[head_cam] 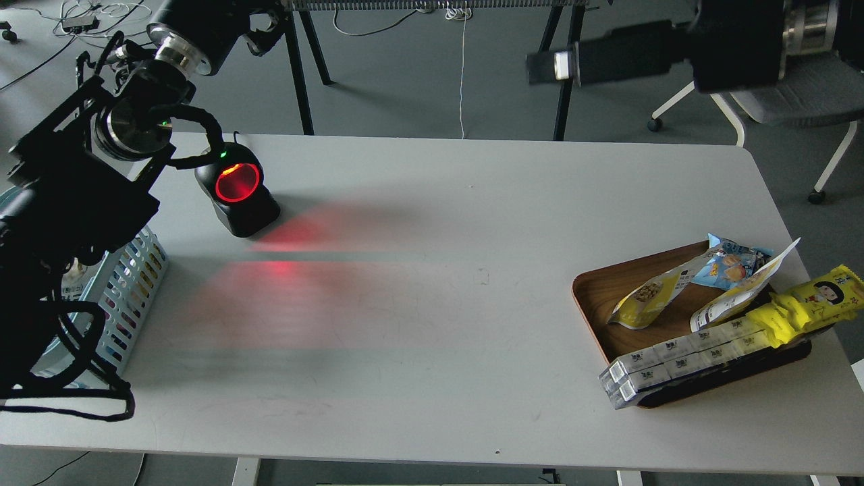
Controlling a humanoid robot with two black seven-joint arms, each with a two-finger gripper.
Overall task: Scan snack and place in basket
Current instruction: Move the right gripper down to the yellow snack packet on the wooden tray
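Lower right of frame: snack [646,299] lies in tray [594,287], long axis running lower left to upper right. Right gripper [543,66] hangs far above, nearer arm, fingers unreadable. Left gripper hidden over basket [138,277], frame left

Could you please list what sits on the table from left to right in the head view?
Light blue basket → black barcode scanner with its red window → brown wooden tray → yellow-and-white snack pouch → long yellow packet with a cartoon face.
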